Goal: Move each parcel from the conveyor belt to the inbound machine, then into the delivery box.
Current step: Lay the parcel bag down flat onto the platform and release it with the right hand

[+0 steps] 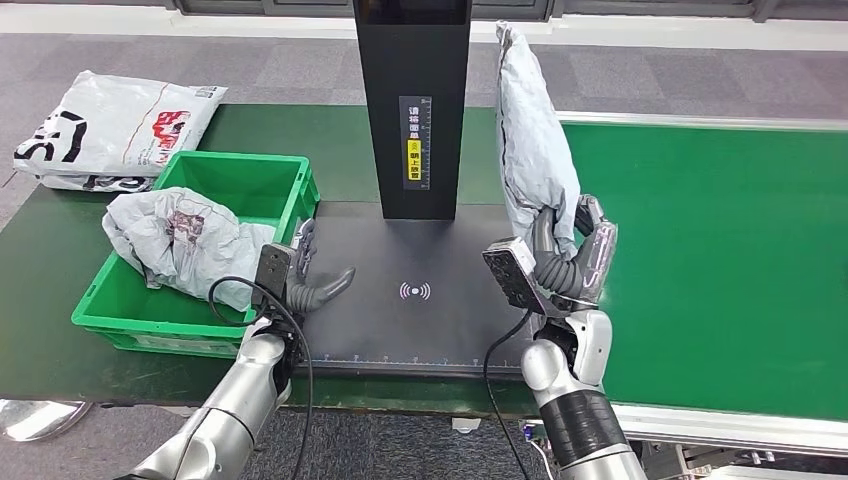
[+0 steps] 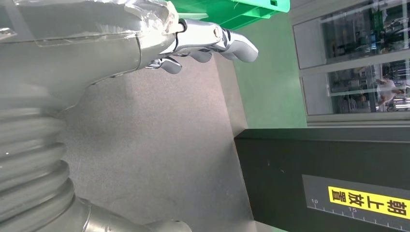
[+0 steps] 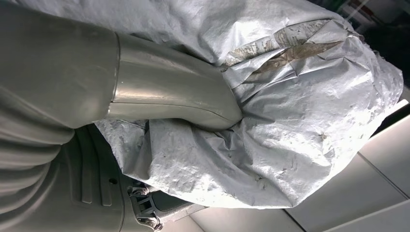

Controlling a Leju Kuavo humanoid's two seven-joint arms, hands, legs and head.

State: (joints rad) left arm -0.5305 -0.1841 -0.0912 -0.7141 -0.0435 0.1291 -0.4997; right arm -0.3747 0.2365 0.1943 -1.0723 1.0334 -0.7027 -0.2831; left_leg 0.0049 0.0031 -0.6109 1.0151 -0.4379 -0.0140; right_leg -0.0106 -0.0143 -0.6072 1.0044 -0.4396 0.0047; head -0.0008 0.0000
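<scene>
Parcel point(image 1: 535, 130) upright in your right hand point(image 1: 572, 255); lower it flat at nine o'clock onto scanner plate point(image 1: 420, 330); left hand point(image 1: 310, 285) empty, spread.

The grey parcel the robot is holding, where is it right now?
In the head view the grey parcel stands upright in the right hand, right of the black column, at the scan plate's right edge beside the green belt.

We are losing the black inbound machine's point(image 1: 412, 100) top past the picture's far edge. The grey parcel point(image 1: 535, 140) is hiding most of our right hand's point(image 1: 575, 255) fingers, and the machine's small label print is staying unreadable.
</scene>
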